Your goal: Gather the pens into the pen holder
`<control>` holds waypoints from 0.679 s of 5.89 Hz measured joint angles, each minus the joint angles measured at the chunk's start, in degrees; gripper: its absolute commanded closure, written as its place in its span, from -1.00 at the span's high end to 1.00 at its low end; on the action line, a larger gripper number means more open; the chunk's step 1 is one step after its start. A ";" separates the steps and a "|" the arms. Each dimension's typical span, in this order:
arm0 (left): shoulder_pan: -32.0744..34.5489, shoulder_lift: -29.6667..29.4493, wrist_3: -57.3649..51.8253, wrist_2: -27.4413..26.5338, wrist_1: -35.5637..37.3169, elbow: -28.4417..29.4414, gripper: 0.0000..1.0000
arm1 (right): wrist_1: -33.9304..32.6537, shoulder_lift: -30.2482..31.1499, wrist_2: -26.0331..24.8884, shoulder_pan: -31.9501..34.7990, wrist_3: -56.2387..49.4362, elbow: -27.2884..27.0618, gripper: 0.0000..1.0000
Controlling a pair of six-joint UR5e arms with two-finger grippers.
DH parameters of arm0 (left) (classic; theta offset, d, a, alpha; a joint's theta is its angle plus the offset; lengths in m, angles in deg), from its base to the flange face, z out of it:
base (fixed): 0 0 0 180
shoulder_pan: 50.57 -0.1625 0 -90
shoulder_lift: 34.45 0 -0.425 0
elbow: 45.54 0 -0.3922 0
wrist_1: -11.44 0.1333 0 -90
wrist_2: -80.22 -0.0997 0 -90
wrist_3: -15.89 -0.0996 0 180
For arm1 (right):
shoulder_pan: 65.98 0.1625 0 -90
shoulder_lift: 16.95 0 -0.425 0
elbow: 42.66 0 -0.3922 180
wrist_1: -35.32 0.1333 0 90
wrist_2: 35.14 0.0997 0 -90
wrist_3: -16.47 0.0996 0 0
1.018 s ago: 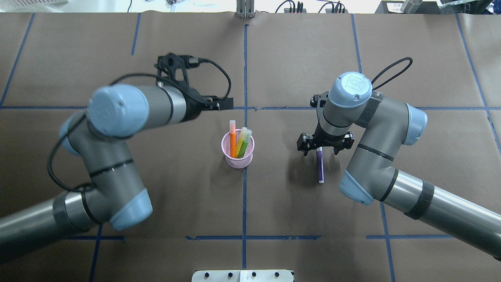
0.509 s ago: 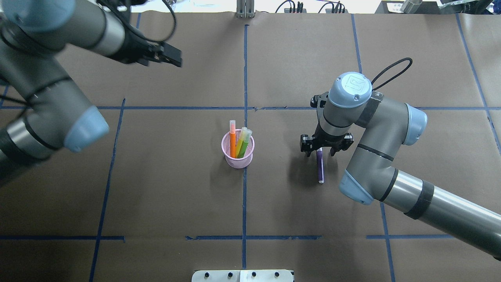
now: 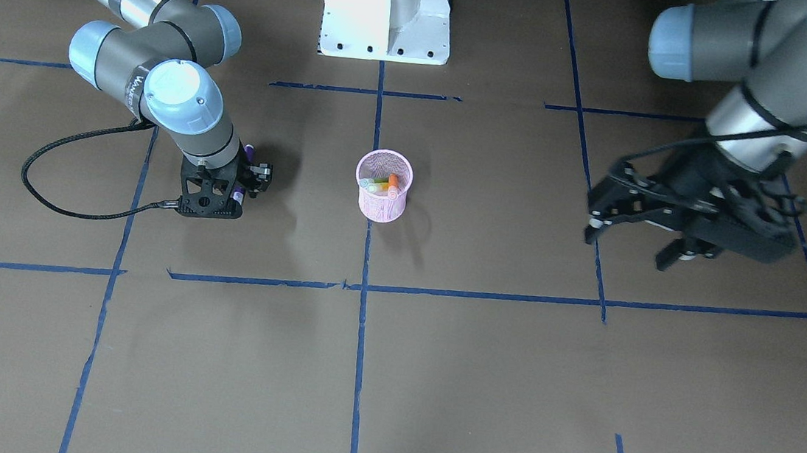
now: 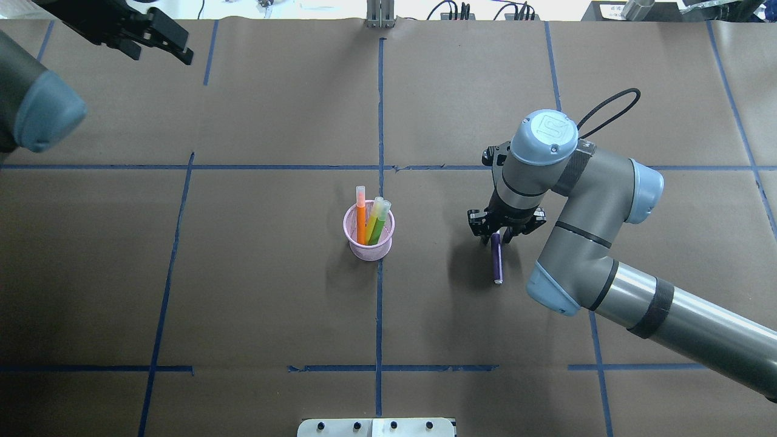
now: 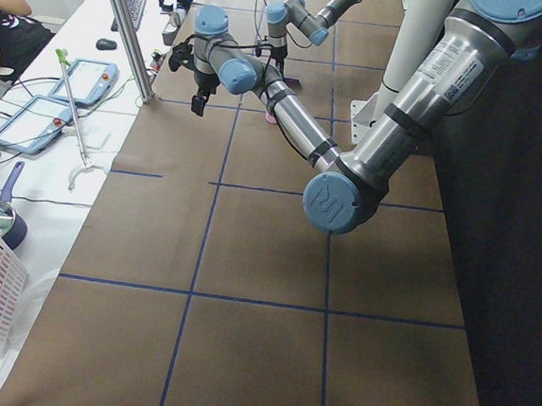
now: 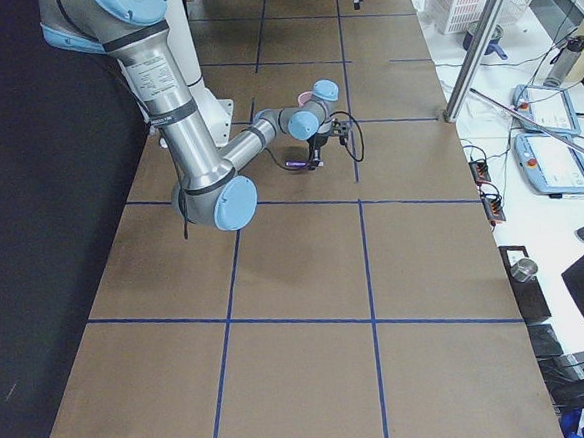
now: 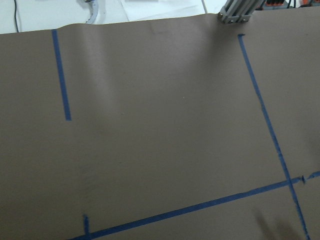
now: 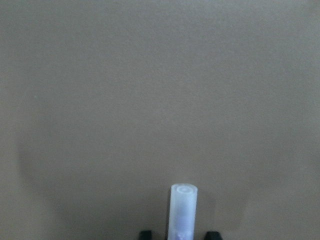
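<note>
Left gripper [image 4: 164, 57] had backed off from centre to the far left corner, jaws wide, empty. Round pink wire-mesh pen holder [image 4: 368, 250] at centre held the slim orange pen [image 4: 361, 220] and bright green pen [image 4: 377, 227]. Slim purple pen [image 4: 497, 264] lay flat to its right. Right gripper [image 4: 496, 238] had narrowed around its whitish cap end, with slim gaps left and no grip yet. Last pen pending.

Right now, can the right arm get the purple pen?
Probably yes. The right tool sits low over the pen, a finger on each side of its cap end, with nothing in between.
</note>
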 measured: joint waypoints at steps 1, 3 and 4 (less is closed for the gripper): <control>1.97 1.15 -5.13 0.92 2.11 0.89 1.00 | -0.01 -0.02 0.10 0.35 -0.16 0.01 -0.99; 5.94 3.74 -13.78 3.14 2.97 4.12 1.00 | 0.02 -0.21 0.34 0.95 -0.53 -0.08 -1.00; 8.48 4.64 -19.03 4.16 3.01 6.79 1.00 | 0.08 -0.41 0.37 1.09 -0.65 -0.13 -1.00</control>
